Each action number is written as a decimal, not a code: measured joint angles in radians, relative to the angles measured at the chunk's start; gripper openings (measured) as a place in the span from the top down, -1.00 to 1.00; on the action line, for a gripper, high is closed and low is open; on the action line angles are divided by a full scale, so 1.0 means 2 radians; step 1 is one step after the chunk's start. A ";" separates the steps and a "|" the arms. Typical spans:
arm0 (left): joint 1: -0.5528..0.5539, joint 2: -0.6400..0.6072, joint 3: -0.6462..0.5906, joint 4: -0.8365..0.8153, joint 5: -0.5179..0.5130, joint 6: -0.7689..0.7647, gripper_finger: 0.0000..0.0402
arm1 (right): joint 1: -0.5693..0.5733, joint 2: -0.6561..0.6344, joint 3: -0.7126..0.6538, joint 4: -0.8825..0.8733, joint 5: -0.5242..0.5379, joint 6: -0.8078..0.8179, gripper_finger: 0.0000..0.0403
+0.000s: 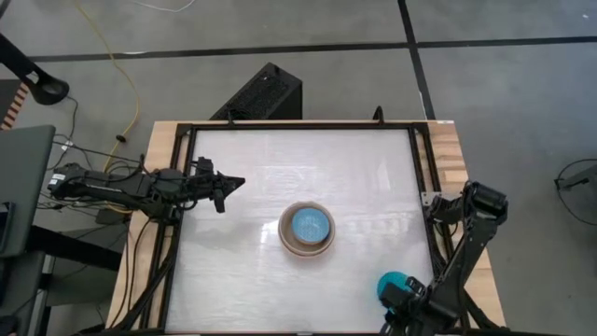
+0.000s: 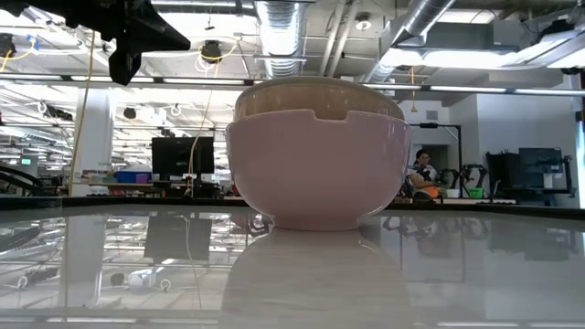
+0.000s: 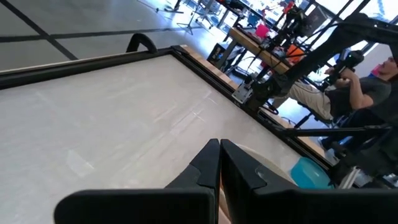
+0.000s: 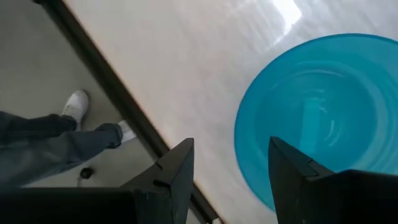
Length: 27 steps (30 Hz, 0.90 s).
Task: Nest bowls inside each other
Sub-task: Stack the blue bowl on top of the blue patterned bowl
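- I'm working the last bowl: the stack (image 1: 307,230) is sitting mid-table, light blue bowl (image 1: 310,224) nested on top.
- My right gripper (image 4: 229,163) is hovering part open, holding nothing, over the teal bowl (image 4: 323,112) near the table's front right corner.
- Next, I judge, I'm needing a rim pinch on smooth, glossy round plastic.
- My left gripper (image 3: 219,163) is waiting shut and empty.

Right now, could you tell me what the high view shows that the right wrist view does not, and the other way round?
Only the high view shows the nested stack of bowls mid-table, a light blue bowl innermost, and the left gripper, shut, hovering to the stack's left. Only the right wrist view shows a person's legs and white shoe beyond the table edge, and the right gripper open. Both show the teal-blue bowl alone by the table's near right corner.
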 joint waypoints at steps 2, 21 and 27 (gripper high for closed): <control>0.000 0.000 0.000 0.000 0.000 0.000 1.00 | 0.000 0.008 0.000 0.000 0.001 0.001 0.15; 0.000 0.000 0.000 0.003 0.007 -0.015 1.00 | -0.029 0.004 -0.117 0.209 -0.012 -0.007 0.91; 0.000 0.000 0.000 0.008 0.007 -0.015 1.00 | -0.076 -0.035 -0.118 0.212 0.035 -0.097 0.98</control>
